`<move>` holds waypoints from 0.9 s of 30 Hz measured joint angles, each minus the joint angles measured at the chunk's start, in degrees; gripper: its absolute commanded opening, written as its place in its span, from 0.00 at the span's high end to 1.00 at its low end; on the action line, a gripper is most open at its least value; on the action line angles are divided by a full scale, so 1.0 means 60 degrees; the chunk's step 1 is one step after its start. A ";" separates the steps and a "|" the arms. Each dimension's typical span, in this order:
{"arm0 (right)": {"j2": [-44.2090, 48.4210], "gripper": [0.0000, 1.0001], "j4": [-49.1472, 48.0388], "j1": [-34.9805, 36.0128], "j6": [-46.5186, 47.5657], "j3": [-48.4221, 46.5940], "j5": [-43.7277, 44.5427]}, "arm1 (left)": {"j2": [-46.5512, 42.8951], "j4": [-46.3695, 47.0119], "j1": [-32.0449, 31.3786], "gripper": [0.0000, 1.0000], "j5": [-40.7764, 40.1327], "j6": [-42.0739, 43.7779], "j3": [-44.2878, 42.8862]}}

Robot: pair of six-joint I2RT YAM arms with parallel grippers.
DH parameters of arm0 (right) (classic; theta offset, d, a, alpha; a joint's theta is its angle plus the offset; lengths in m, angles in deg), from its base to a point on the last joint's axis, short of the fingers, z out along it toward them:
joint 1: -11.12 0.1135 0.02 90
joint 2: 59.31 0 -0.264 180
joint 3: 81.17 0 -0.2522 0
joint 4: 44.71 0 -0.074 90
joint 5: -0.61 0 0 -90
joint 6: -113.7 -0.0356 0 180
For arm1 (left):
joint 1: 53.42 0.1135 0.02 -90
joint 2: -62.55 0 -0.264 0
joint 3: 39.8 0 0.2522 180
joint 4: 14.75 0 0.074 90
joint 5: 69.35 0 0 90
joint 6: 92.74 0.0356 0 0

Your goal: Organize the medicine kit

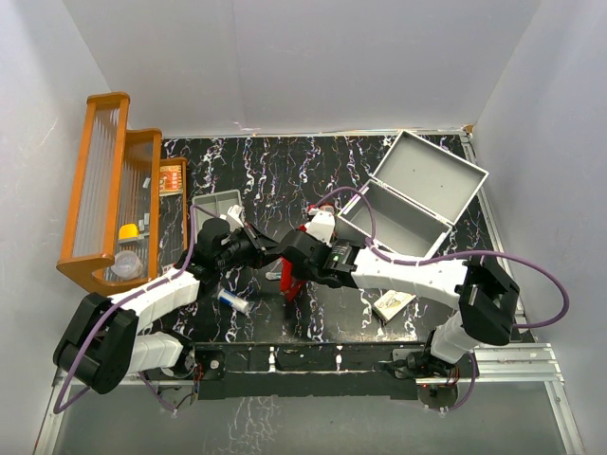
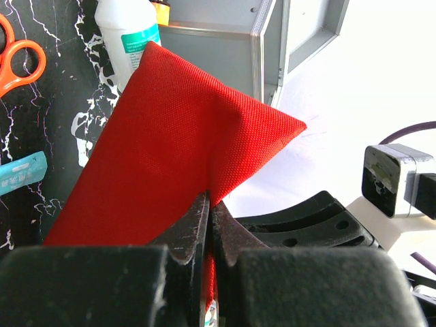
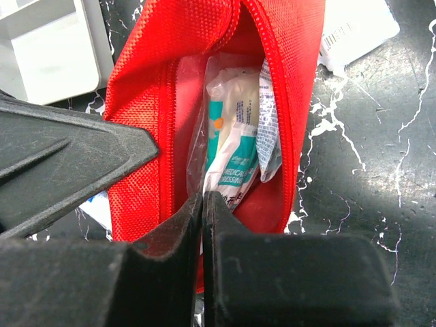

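The medicine kit point(image 1: 417, 194), a light-grey metal case, stands with its lid open at the back right; its wall also shows in the left wrist view point(image 2: 225, 51). A red pouch point(image 1: 290, 284) is held up off the table at its centre. My left gripper point(image 2: 210, 201) is shut on a fold of the red pouch point(image 2: 177, 136). The pouch point(image 3: 146, 75) gapes along its zip, with a teal-and-white dressing packet point(image 3: 235, 129) and another packet inside. My right gripper point(image 3: 203, 197) is at the mouth, jaws together on the dressing packet's lower edge. Both grippers, left point(image 1: 277, 261) and right point(image 1: 296, 258), meet at the pouch.
A wooden rack point(image 1: 104, 190) with small items stands at the left, a small grey tray point(image 1: 216, 207) beside it. A white bottle point(image 1: 321, 226) stands behind the pouch. A small tube point(image 1: 233, 301) and a flat box point(image 1: 394, 303) lie near the front. Orange scissors point(image 2: 17, 58) lie on the table.
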 measured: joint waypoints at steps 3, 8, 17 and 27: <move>-0.0018 1.00 -0.0007 -0.0007 0.0004 0.0004 -0.0095 | 0.0000 0.0000 0.0000 1.00 0.0004 0.0000 0.0000; -0.0025 0.98 -0.0364 -0.0018 0.0124 0.0419 -0.0200 | 0.0000 0.0000 0.0000 1.00 0.0004 -0.0044 0.0000; 0.0000 0.81 -0.0736 -0.0029 0.0619 0.0787 -0.0372 | 0.0000 -0.0004 0.0000 1.00 0.0007 -0.0073 0.0000; 0.1086 0.65 -0.0397 -0.0036 0.0852 0.0637 0.0047 | -0.0011 -0.0361 0.0000 1.00 0.0011 0.0146 -0.0240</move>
